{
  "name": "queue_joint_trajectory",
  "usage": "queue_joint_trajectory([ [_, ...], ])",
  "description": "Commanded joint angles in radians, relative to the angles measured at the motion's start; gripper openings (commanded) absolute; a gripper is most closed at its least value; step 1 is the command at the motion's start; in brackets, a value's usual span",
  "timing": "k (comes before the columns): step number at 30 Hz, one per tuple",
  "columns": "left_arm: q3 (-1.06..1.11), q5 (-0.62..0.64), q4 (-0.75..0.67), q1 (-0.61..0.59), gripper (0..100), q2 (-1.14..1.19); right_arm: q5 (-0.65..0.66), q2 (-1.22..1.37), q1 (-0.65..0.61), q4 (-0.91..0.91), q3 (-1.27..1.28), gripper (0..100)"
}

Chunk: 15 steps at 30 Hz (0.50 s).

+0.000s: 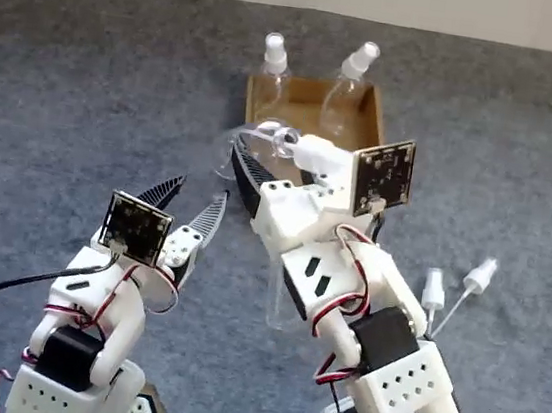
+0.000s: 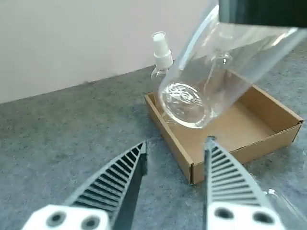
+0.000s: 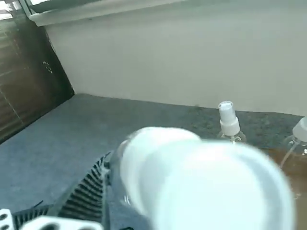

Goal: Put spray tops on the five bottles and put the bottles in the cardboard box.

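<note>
High view: right gripper (image 1: pixel 262 159) clamps tilted capped bottle (image 1: pixel 284 143) at cardboard box (image 1: pixel 377 113) rim, left gripper (image 1: pixel 200 195) half open, empty; releasing here risks toppling boxed bottles (image 1: pixel 341 104)

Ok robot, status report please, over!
Left gripper open. Right gripper shut on bottle, over cardboard box's near edge. Two capped bottles at far end.

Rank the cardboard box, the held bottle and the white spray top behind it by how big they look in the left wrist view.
1. cardboard box and held bottle: about alike. The bottle is nearer the camera, so I won't rank them.
2. white spray top: clearly smallest.
</note>
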Motion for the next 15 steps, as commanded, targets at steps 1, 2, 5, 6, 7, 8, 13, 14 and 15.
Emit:
queue_joint_trajectory([
  [1,-0.024,0.008,-0.002,-0.005,17,-0.008,0.071,-0.022,0.013,0.053,-0.067,0.3],
  [2,-0.024,0.008,-0.002,-0.005,17,-0.008,0.084,-0.022,0.008,0.053,-0.068,0.3],
  [5,-0.022,0.006,0.0,-0.005,16,-0.008,0.103,-0.022,0.005,0.056,-0.068,0.3],
  [6,-0.022,0.006,0.002,-0.005,16,-0.008,0.115,-0.021,0.008,0.058,-0.068,0.3],
  [7,-0.021,0.006,0.002,-0.005,16,-0.008,0.13,-0.013,0.012,0.061,-0.068,0.3],
  [8,-0.016,0.006,0.002,-0.008,16,-0.008,0.144,0.005,0.013,0.077,-0.073,0.3],
  [13,-0.015,0.005,0.003,-0.013,16,-0.008,0.157,0.176,0.053,0.229,-0.245,0.3],
  [14,-0.015,0.005,0.003,-0.013,16,-0.008,0.167,0.214,0.07,0.271,-0.3,0.3],
  [15,-0.015,0.005,0.003,-0.015,16,-0.008,0.189,0.252,0.088,0.311,-0.364,0.3],
])
